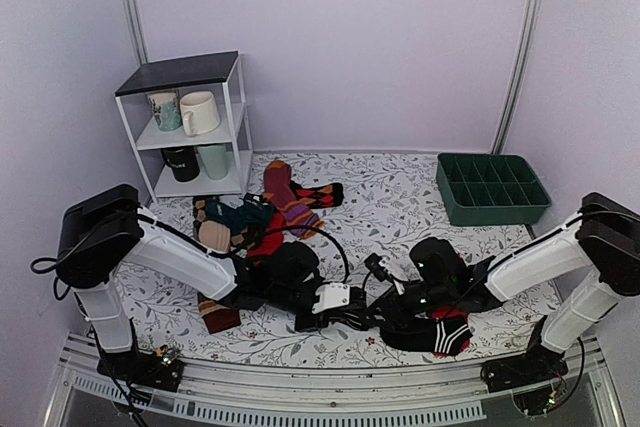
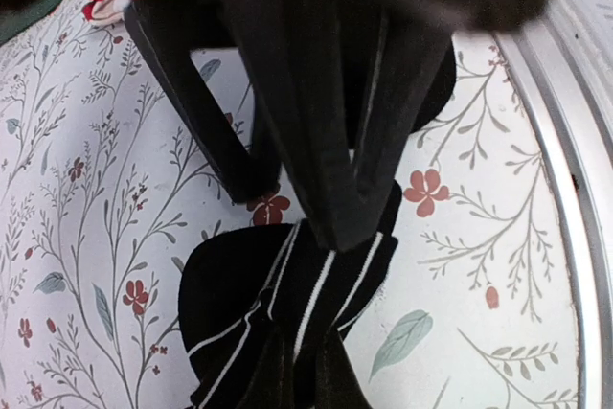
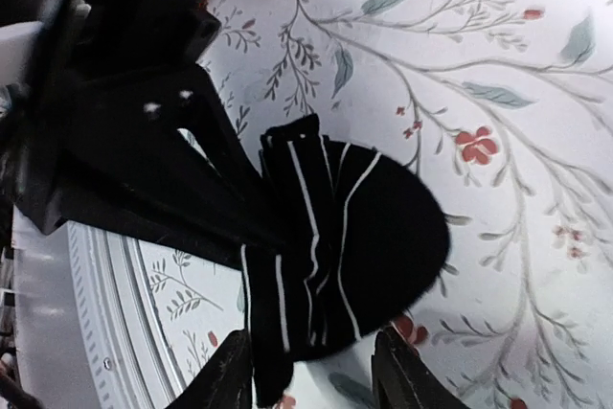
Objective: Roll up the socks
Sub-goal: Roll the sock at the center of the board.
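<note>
closest in, a grey metal rail (image 1: 300, 392) runs along the near edge of the floral tabletop (image 1: 400, 197). just inside it, a little right of centre, lies the striped sock (image 2: 239, 304), black with thin white lines. it is bunched on the cloth with one rounded end spread wide and the other end gathered narrow.

the left hand (image 2: 306, 363) comes in from the left. its two fingers stand close together with the gathered part of the sock squeezed between them, so it is clamped on the sock. the right hand (image 3: 311, 347) meets it from the other side. its fingers stand apart, one on each side of the sock's narrow end, and in the left wrist view one of its fingertips touches the fabric while the other hovers over the cloth just beside it.

just right of the hands lies a black sock with a red-and-white end (image 1: 452, 335). farther back and to the left is a pile of socks (image 1: 262, 222) in red, teal, purple and argyle. at the far right sits a green tray (image 1: 492, 189) with compartments. in the far left corner stands a white shelf (image 1: 185, 72) holding mugs (image 1: 198, 113).
</note>
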Robot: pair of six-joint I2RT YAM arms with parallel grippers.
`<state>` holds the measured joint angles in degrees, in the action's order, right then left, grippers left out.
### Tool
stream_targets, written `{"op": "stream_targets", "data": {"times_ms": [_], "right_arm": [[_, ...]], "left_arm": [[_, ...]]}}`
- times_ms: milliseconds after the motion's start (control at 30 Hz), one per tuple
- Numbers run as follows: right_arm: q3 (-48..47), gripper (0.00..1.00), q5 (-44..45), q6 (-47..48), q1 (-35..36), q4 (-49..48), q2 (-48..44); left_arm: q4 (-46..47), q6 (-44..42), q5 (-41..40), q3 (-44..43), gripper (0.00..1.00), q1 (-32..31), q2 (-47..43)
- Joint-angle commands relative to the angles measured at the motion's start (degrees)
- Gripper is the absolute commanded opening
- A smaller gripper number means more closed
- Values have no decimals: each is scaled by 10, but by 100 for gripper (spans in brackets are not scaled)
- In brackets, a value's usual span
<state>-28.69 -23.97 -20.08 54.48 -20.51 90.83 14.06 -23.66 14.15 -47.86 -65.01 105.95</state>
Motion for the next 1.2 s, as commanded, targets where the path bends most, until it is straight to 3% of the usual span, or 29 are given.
{"op": "stream_targets", "data": {"times_ms": [0, 167, 367, 633, 1000, 1167], "right_arm": [[29, 52, 60, 65, 2, 19, -96], [46, 71, 35, 93, 0, -5, -137], [29, 75, -35, 97, 1, -26, -75], [7, 80, -48, 82, 1, -90, 21], [-18, 81, -16, 76, 29, -117, 95], [-12, 69, -14, 64, 43, -129, 104]], "left_arm": [[-110, 14, 41, 15, 0, 7, 36], [-115, 14, 54, 10, 0, 11, 42], [-122, 13, 62, 5, 0, 15, 47], [-117, 13, 67, 9, 0, 19, 48], [-109, 17, 71, 13, 0, 22, 48], [-109, 18, 70, 13, 0, 23, 47]]}}
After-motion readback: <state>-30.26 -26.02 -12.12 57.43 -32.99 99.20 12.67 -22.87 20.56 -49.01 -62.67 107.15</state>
